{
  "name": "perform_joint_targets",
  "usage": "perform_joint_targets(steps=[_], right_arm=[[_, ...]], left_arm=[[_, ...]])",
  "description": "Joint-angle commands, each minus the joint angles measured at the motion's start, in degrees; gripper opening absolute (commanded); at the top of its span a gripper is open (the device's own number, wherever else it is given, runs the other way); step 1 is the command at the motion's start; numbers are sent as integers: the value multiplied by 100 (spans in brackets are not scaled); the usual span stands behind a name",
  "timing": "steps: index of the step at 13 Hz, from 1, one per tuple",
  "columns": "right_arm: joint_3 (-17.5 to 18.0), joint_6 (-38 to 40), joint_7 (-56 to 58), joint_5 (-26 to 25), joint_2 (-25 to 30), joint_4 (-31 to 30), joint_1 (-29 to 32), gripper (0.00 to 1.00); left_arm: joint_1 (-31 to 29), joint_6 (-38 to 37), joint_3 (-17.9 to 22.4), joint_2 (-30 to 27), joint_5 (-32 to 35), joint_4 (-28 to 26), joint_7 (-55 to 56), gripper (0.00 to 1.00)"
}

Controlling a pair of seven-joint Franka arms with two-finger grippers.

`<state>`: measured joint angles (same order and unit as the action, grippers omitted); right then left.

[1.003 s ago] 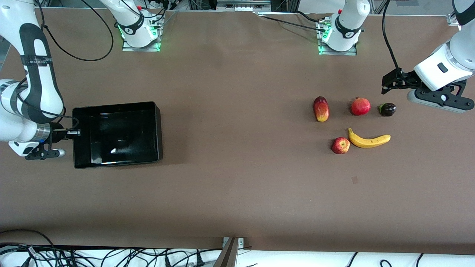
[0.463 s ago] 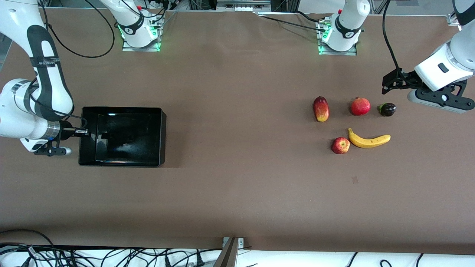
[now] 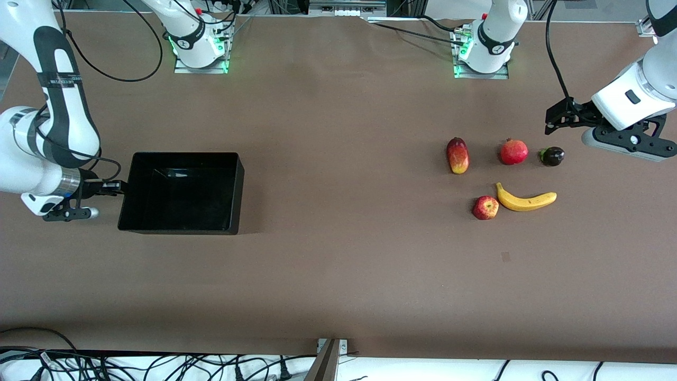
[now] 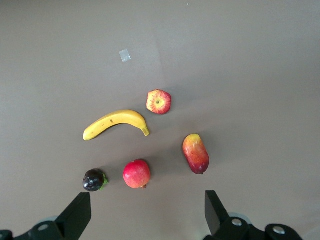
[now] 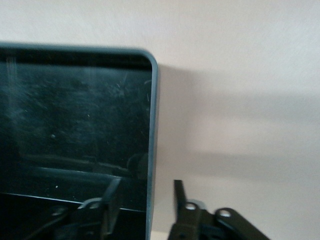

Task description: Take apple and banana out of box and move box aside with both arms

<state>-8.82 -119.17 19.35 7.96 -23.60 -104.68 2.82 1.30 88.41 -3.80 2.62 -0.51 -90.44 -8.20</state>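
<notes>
box (image 3: 182, 161) long axis toward arms' ends | right gripper (image 3: 117, 186) releases wall

glossy black plastic box (image 3: 235, 185) on a matt brown table (image 3: 338, 275); smooth-skinned banana (image 3: 525, 200)

We see a glossy black box (image 3: 182, 193) being released by the black right gripper (image 3: 117, 186), a yellow banana (image 3: 525, 200), a red apple with yellowish patches (image 3: 485, 207), a brown table (image 3: 344, 264)

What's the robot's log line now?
right tool: releasing glossy black rectangular tray | left tool: open, waiting over brown table
</notes>
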Motion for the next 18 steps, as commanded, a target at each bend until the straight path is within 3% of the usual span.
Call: perform_joint_targets(steps=[1,6,12,15,16,18], right_arm=[[12,734,87,-13,224,560,-1,100],[-23,2378,60,-276,233,1791,-79,100],[-67,3303,-221,-962,917,2321,-608,100],[-23,3208,-151,-910,1260,2023,-546,100],[-23,3067,-229,-936,1522,1691,-616,100],[-41,2140,-239,-981,2566,542,-520,100]], left_arm=[[11,-113,37,-8,-124,62,29,100],[11,-113,46,-8,-125,53,29,100],[11,-113,46,-8,-125,44,29,100],[11,-113,46,-8,-125,44,29,100],[11,-113,46,-8,-125,44,29,100],[11,-113,46,-8,-116,44,29,100]])
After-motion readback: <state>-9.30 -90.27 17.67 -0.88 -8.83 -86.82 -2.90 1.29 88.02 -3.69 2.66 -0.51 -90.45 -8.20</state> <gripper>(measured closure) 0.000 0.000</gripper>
